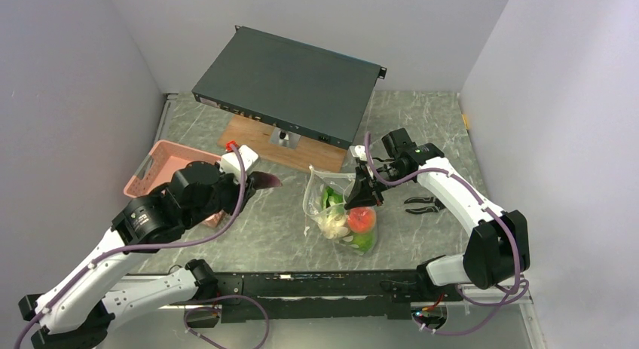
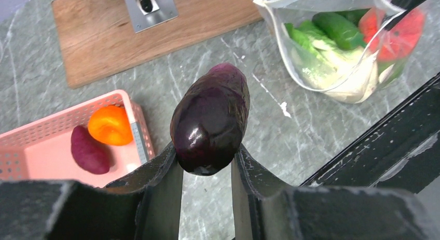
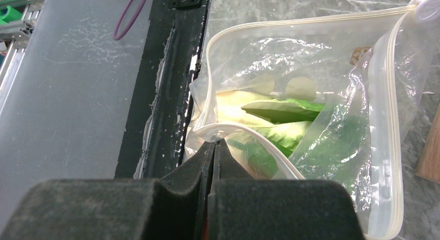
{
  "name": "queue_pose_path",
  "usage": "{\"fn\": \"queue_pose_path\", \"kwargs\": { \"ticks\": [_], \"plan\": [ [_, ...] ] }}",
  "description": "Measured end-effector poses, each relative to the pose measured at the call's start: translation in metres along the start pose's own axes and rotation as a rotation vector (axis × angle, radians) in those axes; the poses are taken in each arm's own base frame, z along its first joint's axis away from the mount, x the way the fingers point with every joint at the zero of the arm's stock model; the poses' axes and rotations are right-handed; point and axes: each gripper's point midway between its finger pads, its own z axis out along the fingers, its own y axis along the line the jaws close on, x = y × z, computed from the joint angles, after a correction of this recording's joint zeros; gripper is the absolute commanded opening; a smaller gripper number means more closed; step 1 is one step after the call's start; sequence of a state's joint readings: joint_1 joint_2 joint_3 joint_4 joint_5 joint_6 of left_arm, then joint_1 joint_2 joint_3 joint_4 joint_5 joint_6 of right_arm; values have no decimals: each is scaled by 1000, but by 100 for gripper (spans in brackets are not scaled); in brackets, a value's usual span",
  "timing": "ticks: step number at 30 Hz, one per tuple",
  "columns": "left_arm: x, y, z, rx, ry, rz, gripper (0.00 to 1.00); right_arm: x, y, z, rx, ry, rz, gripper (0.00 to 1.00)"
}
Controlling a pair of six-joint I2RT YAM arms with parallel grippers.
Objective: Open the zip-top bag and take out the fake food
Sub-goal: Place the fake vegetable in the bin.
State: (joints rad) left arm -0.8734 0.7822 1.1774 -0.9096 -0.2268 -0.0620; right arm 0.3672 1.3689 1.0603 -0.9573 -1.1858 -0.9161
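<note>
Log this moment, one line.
left gripper: holding eggplant | right gripper: pinching open zip-top bag rim | pink basket: orange piece, purple piece

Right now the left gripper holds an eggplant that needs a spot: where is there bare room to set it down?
Bare tabletop lies between the pink basket and the zip-top bag, in front of the wooden board. The basket floor has room beside the orange piece and the purple piece. Crowded: right of the bag, around the right gripper and black pliers.

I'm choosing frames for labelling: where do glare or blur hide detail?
Left wrist: bright highlights on the glossy eggplant. Right wrist: end effector fingers blurred up close; sheen and wrinkles on the zip-top bag veil the leafy greens. Top external: even light, soft shadows.
</note>
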Motion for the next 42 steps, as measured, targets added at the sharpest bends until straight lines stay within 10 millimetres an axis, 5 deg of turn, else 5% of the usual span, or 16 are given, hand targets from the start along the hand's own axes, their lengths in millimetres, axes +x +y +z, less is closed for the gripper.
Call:
{"fn": "queue_pose_path", "kwargs": {
  "ticks": [42],
  "plan": [
    [77, 84, -7, -311, 502, 467, 0, 1, -1, 1, -2, 2, 7, 0]
  ]
}}
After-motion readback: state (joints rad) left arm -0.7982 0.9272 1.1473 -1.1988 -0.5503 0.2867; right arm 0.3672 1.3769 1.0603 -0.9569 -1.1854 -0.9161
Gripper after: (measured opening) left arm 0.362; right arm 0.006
